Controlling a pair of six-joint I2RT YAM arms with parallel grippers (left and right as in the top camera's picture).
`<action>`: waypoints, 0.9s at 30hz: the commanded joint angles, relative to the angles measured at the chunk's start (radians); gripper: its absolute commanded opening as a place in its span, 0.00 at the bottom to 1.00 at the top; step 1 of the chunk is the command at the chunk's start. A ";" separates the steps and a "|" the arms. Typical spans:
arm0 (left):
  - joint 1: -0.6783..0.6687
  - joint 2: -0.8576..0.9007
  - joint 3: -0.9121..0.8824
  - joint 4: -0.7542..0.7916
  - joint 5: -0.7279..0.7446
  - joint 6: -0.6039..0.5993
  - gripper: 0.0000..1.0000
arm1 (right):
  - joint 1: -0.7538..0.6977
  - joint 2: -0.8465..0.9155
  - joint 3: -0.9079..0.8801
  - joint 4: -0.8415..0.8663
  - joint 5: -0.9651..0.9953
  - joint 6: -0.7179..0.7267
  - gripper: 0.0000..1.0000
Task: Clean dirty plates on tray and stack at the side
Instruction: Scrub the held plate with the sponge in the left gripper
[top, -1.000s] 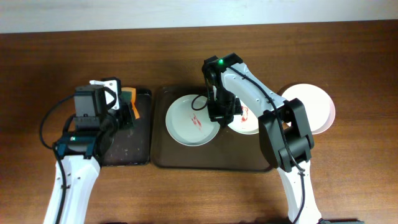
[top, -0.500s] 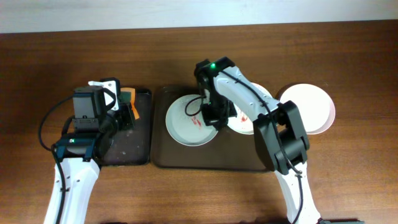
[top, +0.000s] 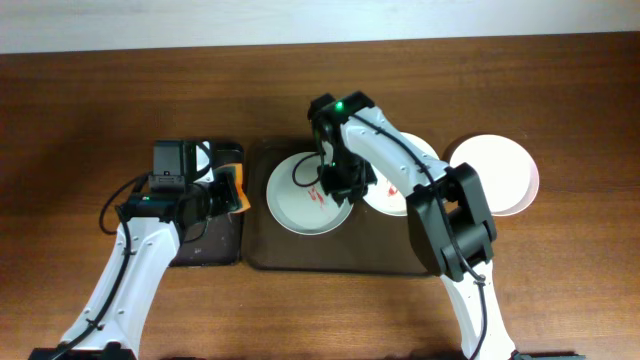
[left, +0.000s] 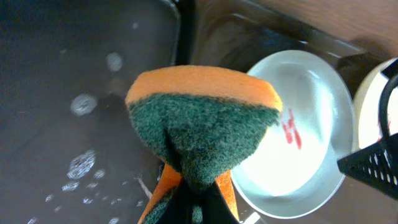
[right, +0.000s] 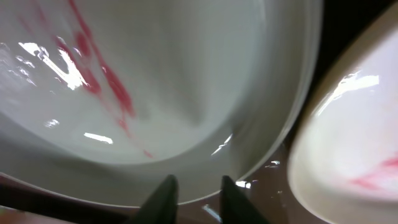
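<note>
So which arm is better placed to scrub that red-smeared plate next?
Left. The left claw grips the sponge just beside the smeared plate; the right claw sits at that plate's rim with no sponge.

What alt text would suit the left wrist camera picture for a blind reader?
An orange and green sponge, pinched by the left gripper, fills the foreground. Behind it a white plate with a red smear lies on the dark tray.
</note>
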 joint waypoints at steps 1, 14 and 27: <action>-0.018 -0.003 0.000 0.037 0.079 0.012 0.00 | -0.056 -0.029 0.097 0.009 0.017 -0.108 0.41; -0.210 0.108 0.000 0.209 0.121 -0.252 0.00 | -0.096 -0.001 0.098 0.192 -0.045 -0.373 0.36; -0.238 0.187 0.000 0.252 0.117 -0.356 0.00 | -0.096 0.083 0.094 0.196 -0.077 -0.319 0.35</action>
